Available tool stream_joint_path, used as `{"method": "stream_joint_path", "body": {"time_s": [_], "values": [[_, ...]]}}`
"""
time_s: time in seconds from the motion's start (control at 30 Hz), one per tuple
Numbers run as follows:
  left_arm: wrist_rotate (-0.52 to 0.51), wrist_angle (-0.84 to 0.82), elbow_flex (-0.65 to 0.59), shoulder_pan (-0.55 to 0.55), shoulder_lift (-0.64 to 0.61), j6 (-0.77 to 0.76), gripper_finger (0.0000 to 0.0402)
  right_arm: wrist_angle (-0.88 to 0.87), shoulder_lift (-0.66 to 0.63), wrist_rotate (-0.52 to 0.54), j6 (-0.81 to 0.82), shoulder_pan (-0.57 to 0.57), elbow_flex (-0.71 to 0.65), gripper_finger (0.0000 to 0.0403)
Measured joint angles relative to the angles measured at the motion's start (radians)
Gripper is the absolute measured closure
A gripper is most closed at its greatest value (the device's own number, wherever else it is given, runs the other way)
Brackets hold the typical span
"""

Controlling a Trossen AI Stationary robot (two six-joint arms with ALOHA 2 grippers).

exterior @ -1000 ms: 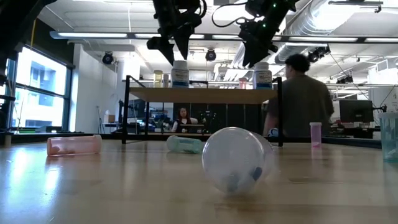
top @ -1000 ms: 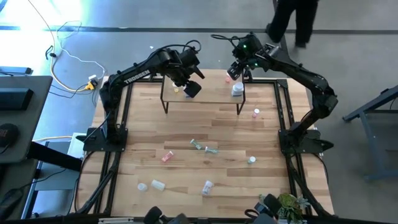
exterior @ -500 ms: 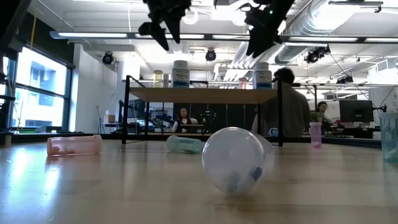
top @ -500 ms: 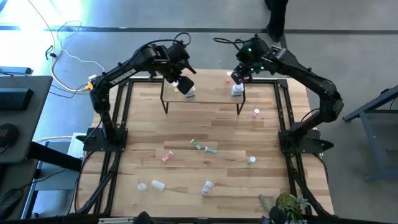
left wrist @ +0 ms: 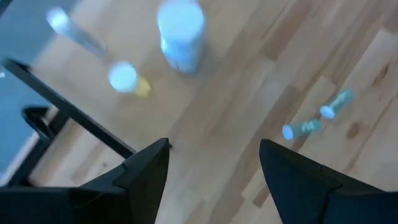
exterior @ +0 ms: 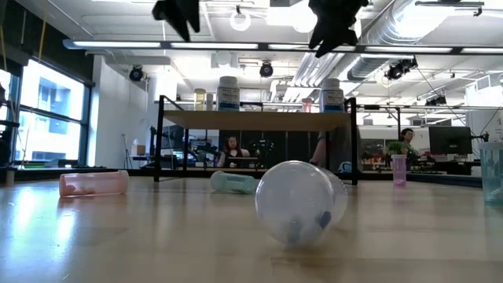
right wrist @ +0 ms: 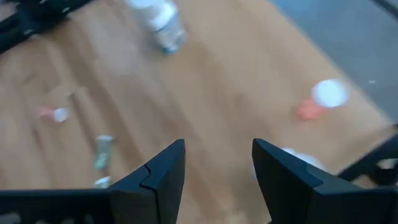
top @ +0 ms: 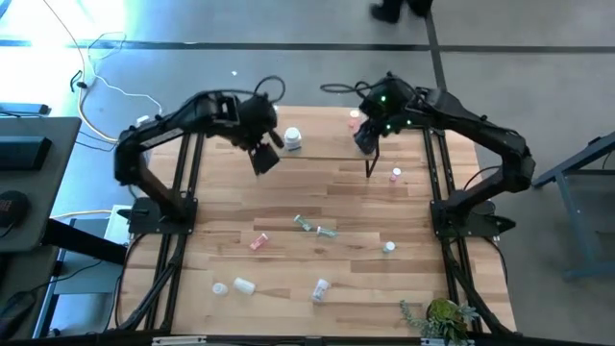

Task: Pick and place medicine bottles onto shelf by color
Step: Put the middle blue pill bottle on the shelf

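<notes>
The shelf (top: pixel 327 154) stands at the table's far side on black legs. On it stand a white bottle (top: pixel 292 140), a second white bottle (exterior: pixel 331 94), a small yellow one (left wrist: pixel 127 78) and an orange-pink one (top: pixel 354 117). My left gripper (top: pixel 261 159) hangs open and empty above the shelf's left near part. My right gripper (top: pixel 368 141) hangs open and empty above the shelf's right end. More bottles lie on the table: two green (top: pixel 315 228), pink (top: pixel 258 242), pink (top: pixel 395 175), white (top: pixel 388 247) and several clear ones (top: pixel 244 284).
A clear bottle (exterior: pixel 299 200) lies on its side close to the low camera. Black frame rails (top: pixel 187 192) run along the table's left and right sides. People stand in the room behind the table.
Both grippers have risen away from the shelf. My left gripper has gone toward the table's left and near edges, my right gripper toward the near edge. Both stayed open and empty. The bottles on the shelf have kept their places.
</notes>
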Motion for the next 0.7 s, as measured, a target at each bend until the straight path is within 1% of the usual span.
{"method": "stream_joint_path", "body": {"time_s": [0.07, 0.2, 0.33, 0.5, 0.7], "values": [[0.004, 0.053, -0.106, -0.026, -0.052, -0.041, 0.0161, -0.003, 0.000, -0.003, 0.023, 0.044, 0.000, 0.0224], [0.049, 0.142, -0.315, -0.066, -0.159, -0.138, 0.0161, -0.003, 0.000, -0.007, 0.082, 0.133, 0.000, 0.0224], [0.056, 0.201, -0.475, -0.123, -0.247, -0.239, 0.0161, -0.003, 0.002, -0.007, 0.135, 0.220, 0.000, 0.0224], [0.052, 0.265, -0.610, -0.211, -0.328, -0.328, 0.0161, 0.002, 0.019, -0.005, 0.172, 0.323, 0.000, 0.0224], [0.048, 0.287, -0.695, -0.300, -0.367, -0.400, 0.0161, 0.019, 0.063, 0.021, 0.196, 0.446, 0.000, 0.0217]]}}
